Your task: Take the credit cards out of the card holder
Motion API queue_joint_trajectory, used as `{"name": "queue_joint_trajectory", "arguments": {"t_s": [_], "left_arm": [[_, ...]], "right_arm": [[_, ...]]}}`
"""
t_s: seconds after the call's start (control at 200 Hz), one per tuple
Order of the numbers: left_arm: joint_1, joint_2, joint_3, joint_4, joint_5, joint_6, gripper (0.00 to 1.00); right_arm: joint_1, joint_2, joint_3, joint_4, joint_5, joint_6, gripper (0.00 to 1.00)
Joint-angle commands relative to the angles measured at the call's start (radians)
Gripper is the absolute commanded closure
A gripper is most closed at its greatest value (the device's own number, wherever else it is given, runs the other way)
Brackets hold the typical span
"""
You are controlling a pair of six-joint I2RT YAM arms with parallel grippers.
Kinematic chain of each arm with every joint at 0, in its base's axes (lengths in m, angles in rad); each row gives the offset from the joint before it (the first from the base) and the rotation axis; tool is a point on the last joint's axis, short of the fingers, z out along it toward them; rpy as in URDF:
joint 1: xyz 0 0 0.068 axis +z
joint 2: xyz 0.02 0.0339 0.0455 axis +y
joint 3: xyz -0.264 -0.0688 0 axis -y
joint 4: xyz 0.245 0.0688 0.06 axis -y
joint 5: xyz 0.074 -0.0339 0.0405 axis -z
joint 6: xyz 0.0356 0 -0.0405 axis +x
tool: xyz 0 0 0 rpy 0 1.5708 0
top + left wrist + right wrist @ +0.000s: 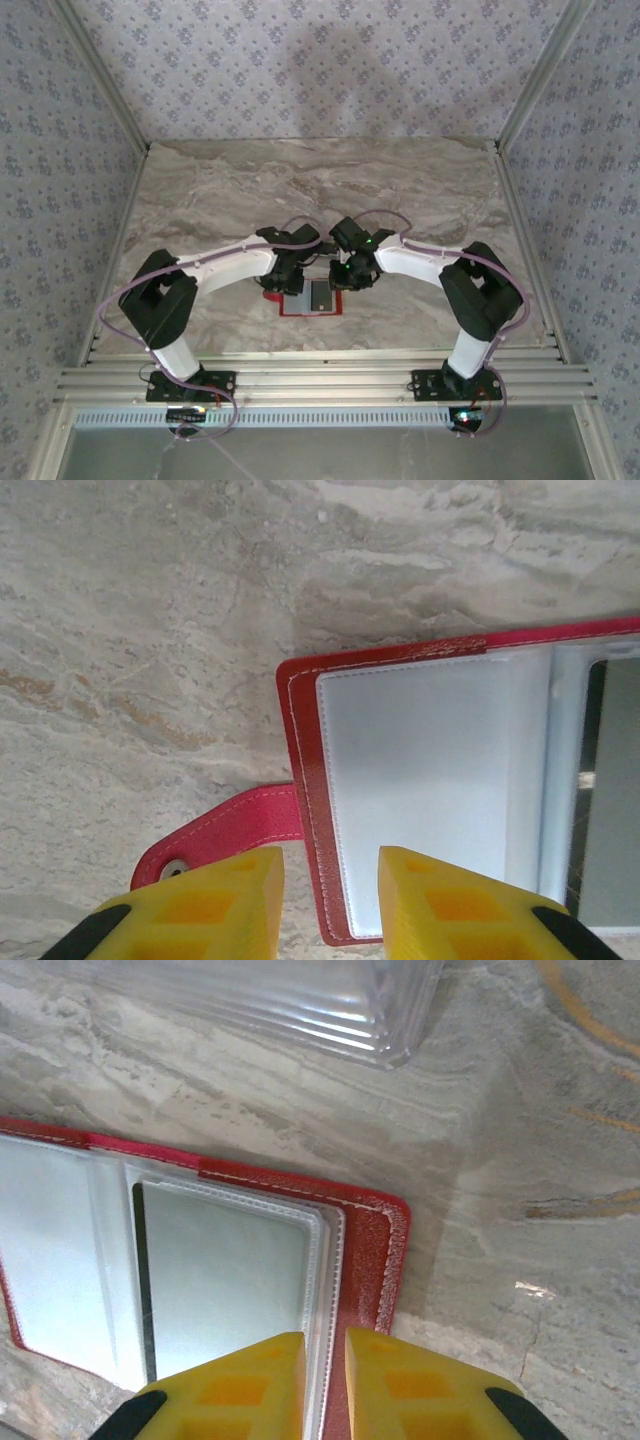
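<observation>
The red card holder (300, 303) lies open and flat on the marble table between both grippers. In the left wrist view its left half (305, 780) shows an empty pale window panel, and its strap tab (220, 830) points left. A pale grey credit card with a dark band (225, 1280) sits inside the clear sleeve on the right half, also seen as a grey card (615, 790). My left gripper (330, 865) is open, its jaws straddling the holder's left edge. My right gripper (325, 1345) stands just above the sleeve's right edge, jaws a narrow gap apart.
A clear ribbed plastic piece (300, 1000) lies on the table just beyond the holder's far right corner. Bare marble surrounds the holder. Metal rails (320, 380) run along the near table edge, and patterned walls close the other sides.
</observation>
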Motion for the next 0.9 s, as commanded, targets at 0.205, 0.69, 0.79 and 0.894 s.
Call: {"name": "queue_joint_trajectory", "arguments": {"t_s": [0.205,0.69,0.79,0.894], "left_arm": [[0.064,-0.065,-0.087,0.253,0.304,-0.021,0.71],[0.104,0.000,-0.177,0.509,0.517,-0.096,0.78],[0.105,0.017,-0.179,0.516,0.527,-0.097,0.78],[0.105,0.025,-0.176,0.509,0.513,-0.093,0.77]], "right_arm": [[0.022,0.003,-0.005,-0.009,0.001,0.032,0.76],[0.026,0.042,-0.013,0.009,-0.007,0.032,0.76],[0.026,0.041,-0.016,0.009,-0.005,0.032,0.76],[0.026,0.040,-0.017,0.007,-0.003,0.032,0.76]]}}
